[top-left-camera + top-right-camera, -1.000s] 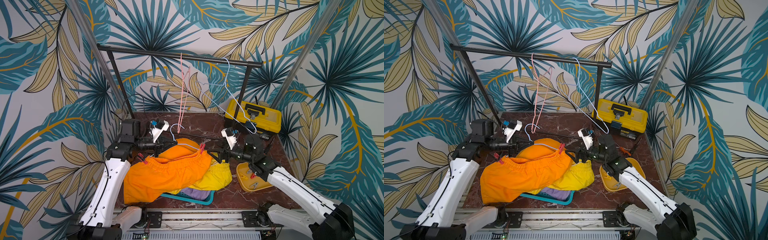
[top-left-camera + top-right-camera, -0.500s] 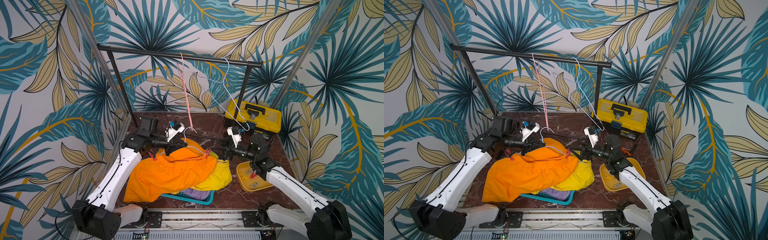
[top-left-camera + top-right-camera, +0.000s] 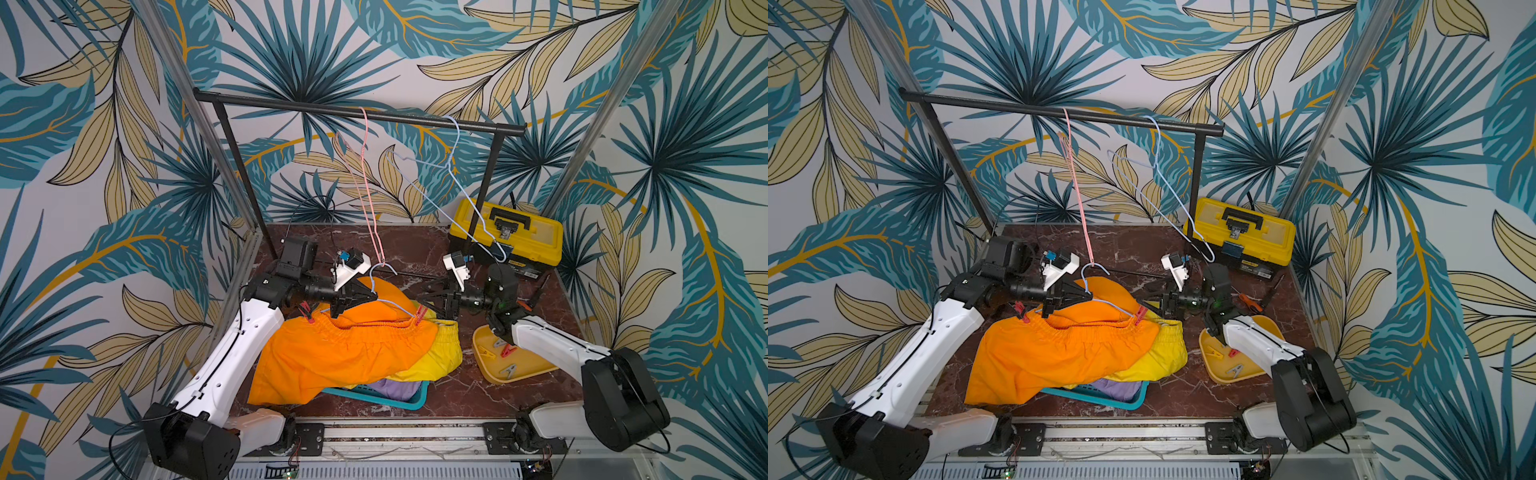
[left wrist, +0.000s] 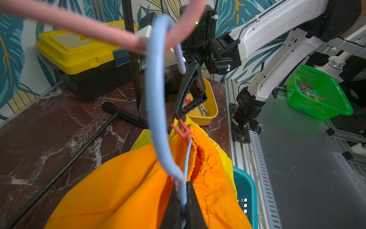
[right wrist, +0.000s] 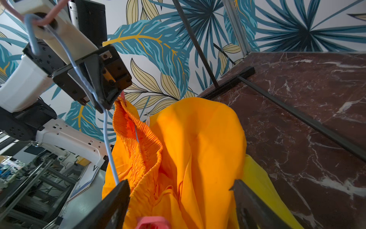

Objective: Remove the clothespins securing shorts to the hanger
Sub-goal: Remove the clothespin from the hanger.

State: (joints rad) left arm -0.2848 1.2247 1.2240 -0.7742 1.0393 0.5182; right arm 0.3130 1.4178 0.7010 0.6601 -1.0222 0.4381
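My right tool stood spread, its two fingers either side of the pink clothespin; only the peg's handle end showed there, low between them and not yet touched. The peg stood tilted, handles toward my right tool and its bite down on the gathered waistband of the orange shorts and the wire inside it; so I judged the squeeze to be the right arm's job, straight along the peg's length. Past it, my left tool was pressed together on the blue wire hanger near its neck. Beyond that a red clothespin gripped the waistband's other end, beside my left arm. The orange shorts draped over the yellow shorts and a teal basket with lilac shorts in it; loose folds lay close under my right fingers and could be caught. On the table beside my right arm sat a yellow tray with four pegs in it; farther back a yellow toolbox, and a black rail carrying a pink hanger.
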